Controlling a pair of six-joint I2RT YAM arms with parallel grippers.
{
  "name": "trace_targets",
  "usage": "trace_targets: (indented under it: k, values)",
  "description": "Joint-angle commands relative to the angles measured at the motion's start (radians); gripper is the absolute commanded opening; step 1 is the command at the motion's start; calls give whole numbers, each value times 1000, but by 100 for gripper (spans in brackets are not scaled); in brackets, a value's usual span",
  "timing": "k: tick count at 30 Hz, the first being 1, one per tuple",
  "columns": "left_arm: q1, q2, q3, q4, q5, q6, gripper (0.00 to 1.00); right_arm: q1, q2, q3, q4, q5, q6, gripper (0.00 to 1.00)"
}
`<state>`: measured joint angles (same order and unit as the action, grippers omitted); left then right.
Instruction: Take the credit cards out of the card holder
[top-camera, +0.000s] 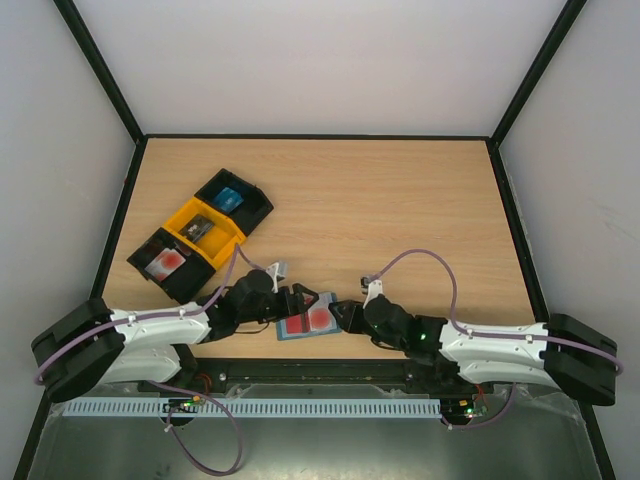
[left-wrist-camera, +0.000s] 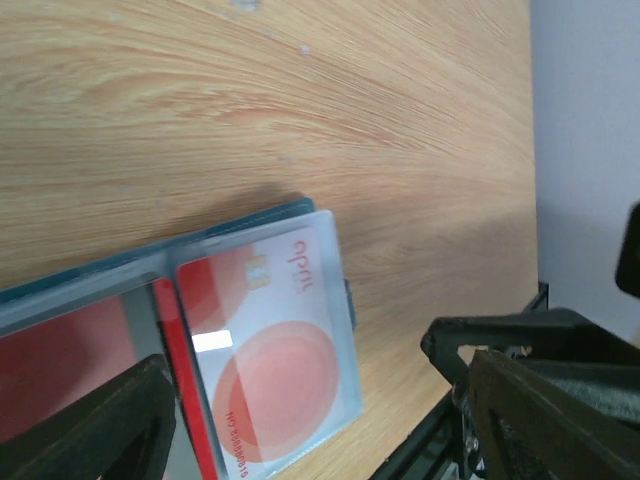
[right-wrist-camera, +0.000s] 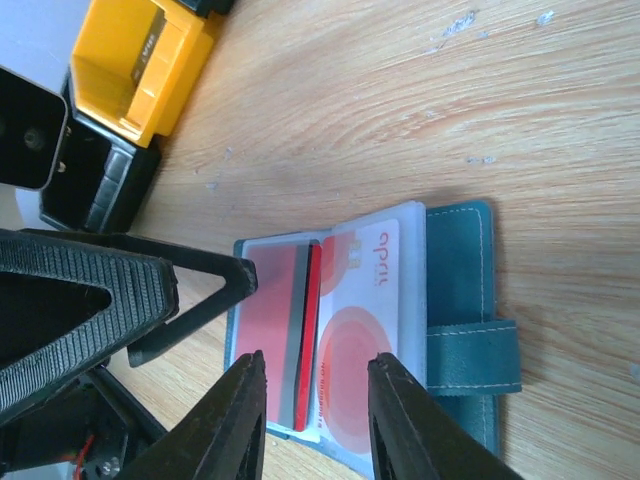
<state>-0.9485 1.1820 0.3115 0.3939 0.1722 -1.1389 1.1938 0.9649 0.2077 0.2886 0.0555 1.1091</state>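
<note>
The holder (top-camera: 308, 324) lies open and flat on the desk (top-camera: 400, 200), close to its near edge, between the two arms. Its clear sleeves (right-wrist-camera: 300, 300) face up and its tab (right-wrist-camera: 475, 355) sticks out to one side. A white card (left-wrist-camera: 275, 350) with red marks sits inside one sleeve, and the sleeve beside it shows red through the plastic. The left hand (left-wrist-camera: 300, 380) hangs low over the holder, released, its fingers (left-wrist-camera: 110, 420) spread wide and grasping nothing; one finger overlaps the edge of a sleeve. The right hand (right-wrist-camera: 320, 365) comes in from the other side, its fingers (right-wrist-camera: 235, 420) partly apart beside the white card, not clenched on it. Three trays (top-camera: 205, 228), two black and one yellow, sit in a row well away toward the left rear
</note>
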Motion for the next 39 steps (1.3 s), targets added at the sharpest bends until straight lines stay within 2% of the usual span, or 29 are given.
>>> trace_targets:
  k: [1,10,23,30,39]
  values:
    - [8,-5,-17,-51,-54,9,76,9,57,50,-1,-1,-34,26]
    - [31,50,-31,-3,-27,14,60,9,176,102,9,3,-68,12]
    - [36,94,-48,31,-26,14,49,9,325,101,9,53,-60,11]
    - [36,117,-48,40,-23,23,45,9,378,31,94,20,-20,11]
    - [35,184,-52,128,-2,4,42,9,412,-16,170,-13,15,8]
